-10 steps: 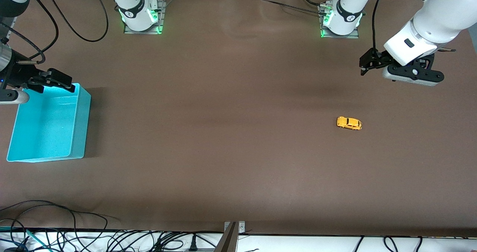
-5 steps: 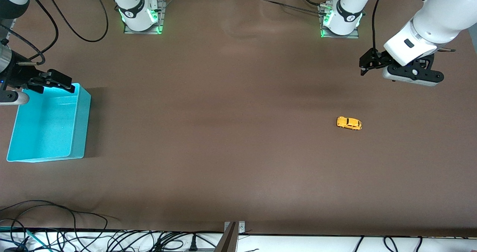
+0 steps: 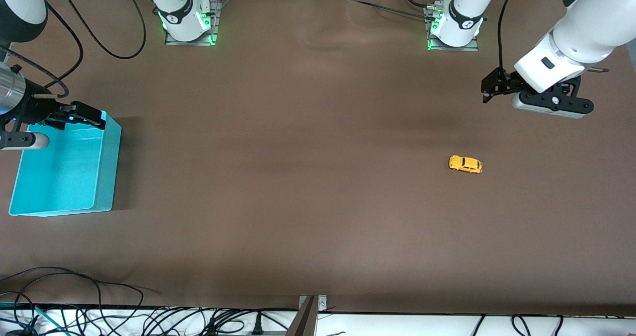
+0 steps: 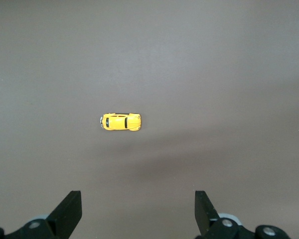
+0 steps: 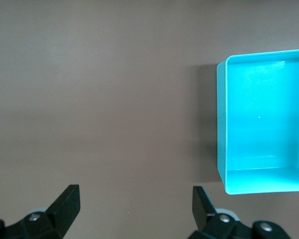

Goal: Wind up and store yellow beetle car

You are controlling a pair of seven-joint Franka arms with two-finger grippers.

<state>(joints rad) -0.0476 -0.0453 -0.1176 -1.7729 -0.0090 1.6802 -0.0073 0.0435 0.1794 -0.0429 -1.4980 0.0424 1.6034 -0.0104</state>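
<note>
Looking for writing or logos, you won't find any you can read on the yellow beetle car (image 3: 465, 164) or the turquoise bin (image 3: 107, 177). The car sits on its wheels on the brown table (image 3: 298, 177) toward the left arm's end, with bare table all around it, well apart from the bin at the right arm's end. Your left gripper (image 3: 489, 88) hangs over bare table with fingers spread wide and holding nothing, and your right gripper (image 3: 92, 119) hovers over bare table beside the bin, also wide open and empty.
</note>
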